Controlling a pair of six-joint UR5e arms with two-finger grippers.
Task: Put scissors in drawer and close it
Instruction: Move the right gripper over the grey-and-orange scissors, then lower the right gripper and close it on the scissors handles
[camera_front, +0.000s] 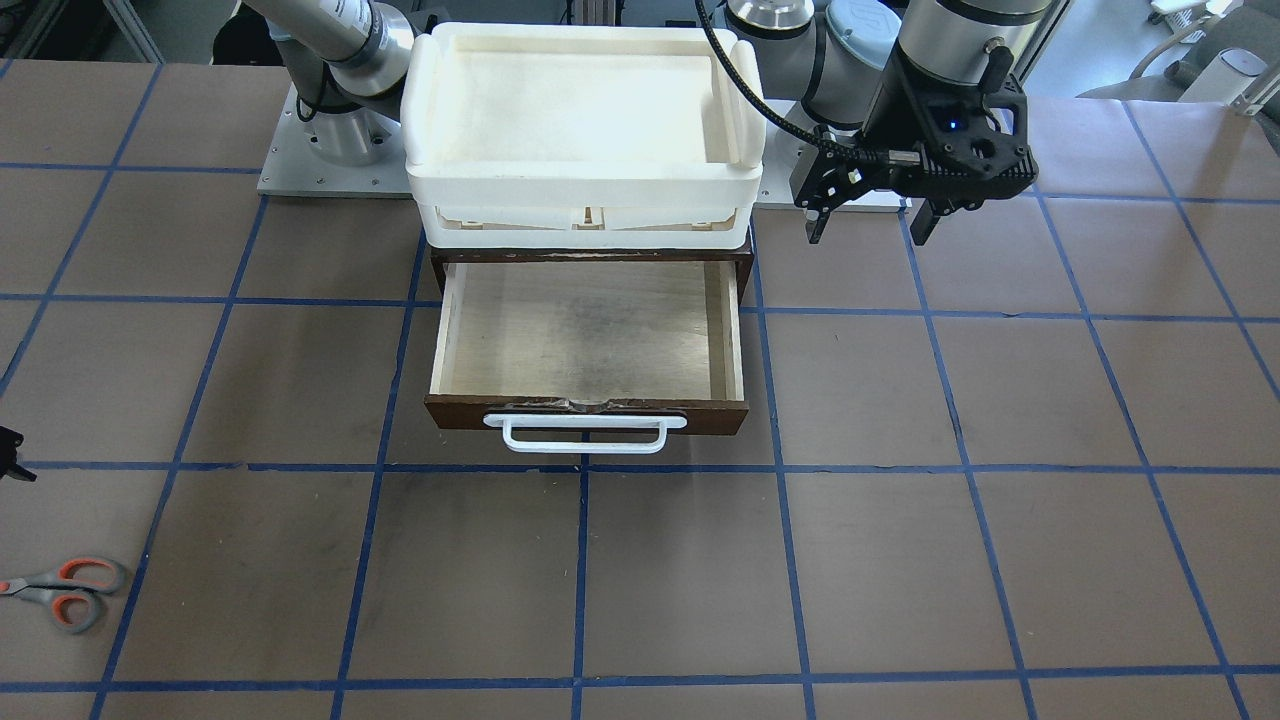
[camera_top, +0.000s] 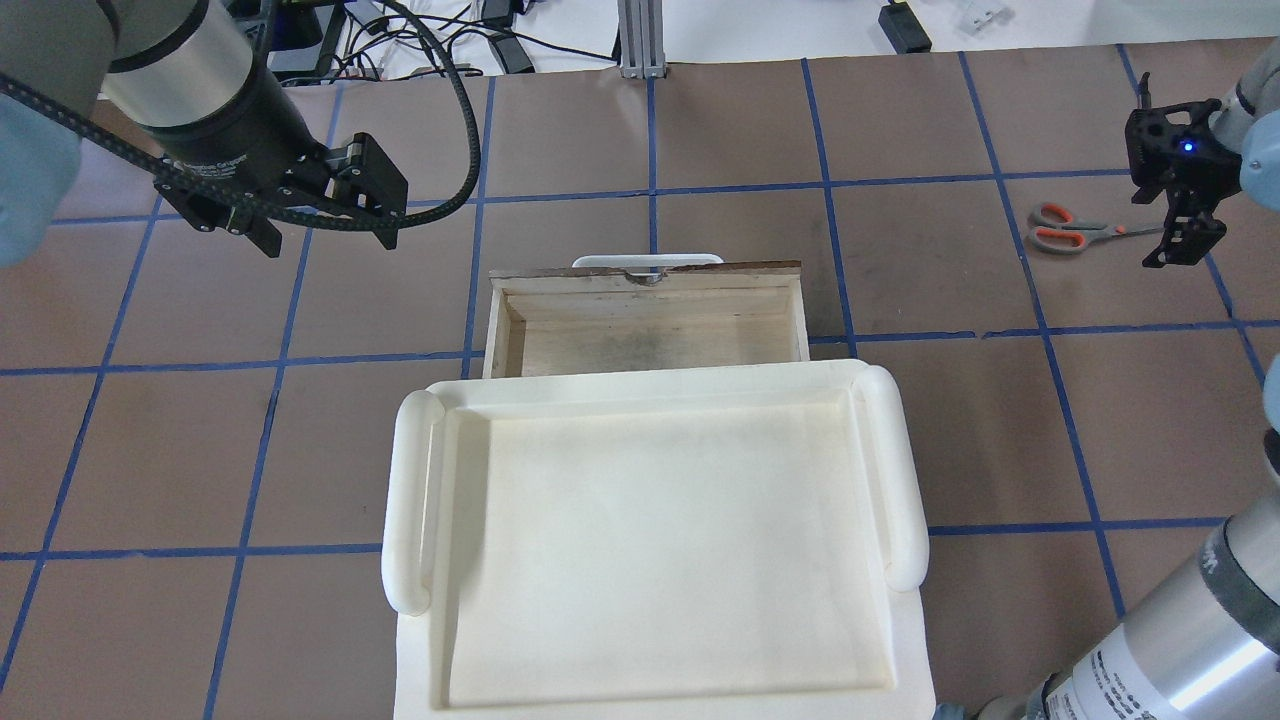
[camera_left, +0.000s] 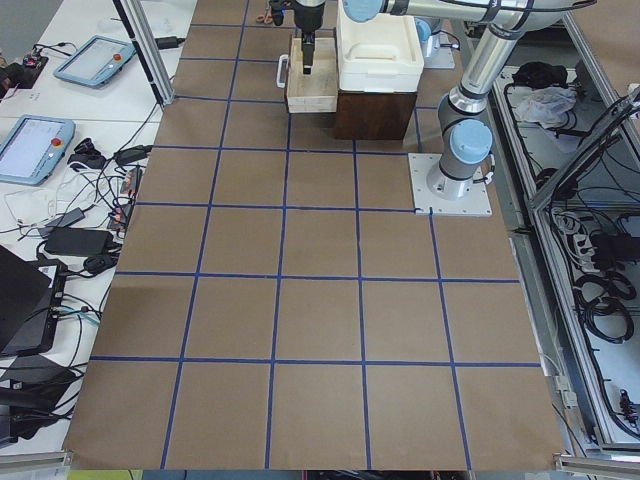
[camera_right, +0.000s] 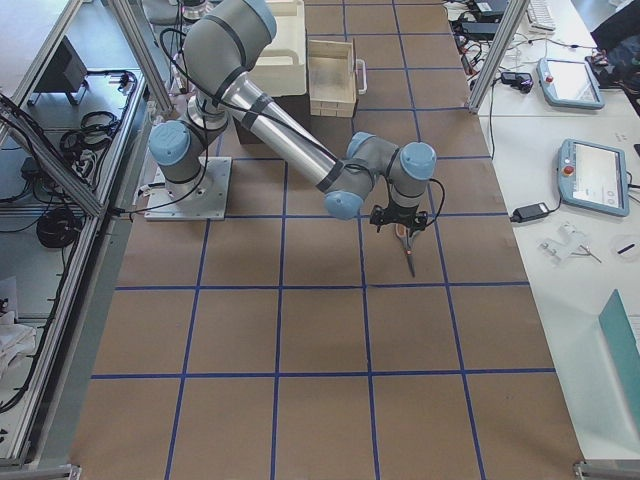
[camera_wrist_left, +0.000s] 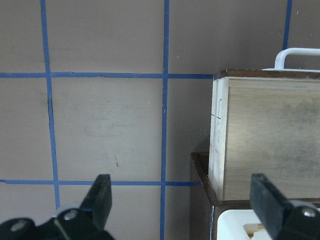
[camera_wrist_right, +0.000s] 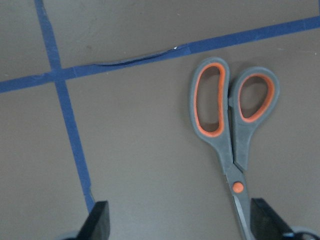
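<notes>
One pair of scissors (camera_top: 1075, 228), one drawer (camera_top: 650, 325), one white plastic tray (camera_top: 410, 500) and my two grippers share a brown bench (camera_top: 1000, 420) gridded with blue tape.

The scissors lie flat and closed on the bench far to my right, well apart from the drawer, with the grey, orange-lined handles turned toward the drawer. My right gripper (camera_top: 1185, 240) hangs over their blade end with its fingers spread wide, gripping nothing. My left gripper (camera_top: 330, 240) is spread too and holds nothing. It hovers over bare bench just left of the drawer's far corner.

The drawer stands pulled out toward the far side, showing its bare plywood floor. The tray sits on top of the dark brown cabinet (camera_front: 742, 268) that houses the drawer, and nothing stands between the scissors and the drawer.

The front-facing camera shows the drawer's white bar handle (camera_front: 585, 435) whole, while the overhead camera catches only its top edge. My right wrist camera shows the scissors' orange pivot screw, and there the blade runs down beside my right-hand finger (camera_wrist_right: 267, 220). The front-facing camera cuts the blades off at its edge.
</notes>
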